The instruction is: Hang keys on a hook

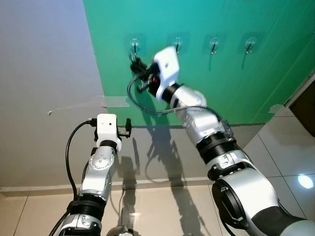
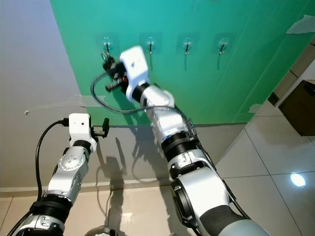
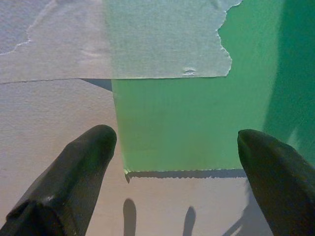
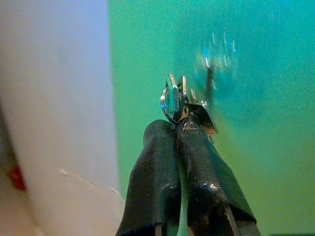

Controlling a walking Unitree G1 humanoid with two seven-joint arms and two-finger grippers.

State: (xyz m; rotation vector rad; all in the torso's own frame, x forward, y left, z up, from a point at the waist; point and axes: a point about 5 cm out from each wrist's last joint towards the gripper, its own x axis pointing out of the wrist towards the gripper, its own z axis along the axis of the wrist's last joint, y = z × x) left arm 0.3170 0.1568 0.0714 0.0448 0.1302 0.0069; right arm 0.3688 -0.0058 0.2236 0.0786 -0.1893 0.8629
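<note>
A row of clear-backed metal hooks runs along the green wall panel [image 1: 236,78]. My right gripper [image 1: 135,63] is raised to the leftmost hook [image 1: 134,45], just below it. In the right wrist view its fingers [image 4: 162,162] are shut on a silver key ring with keys [image 4: 174,98], and that hook [image 4: 210,81] is blurred just beyond them. My left gripper [image 1: 128,127] is held lower, near the bottom edge of the green panel, open with nothing between its fingers [image 3: 78,167].
Three more hooks [image 1: 177,44], [image 1: 213,45], [image 1: 250,45] hang free to the right. A strip of pale tape [image 3: 147,39] crosses the grey wall and the panel's edge. Tiled floor [image 1: 290,162] and a dark cabinet [image 2: 300,105] lie to the right.
</note>
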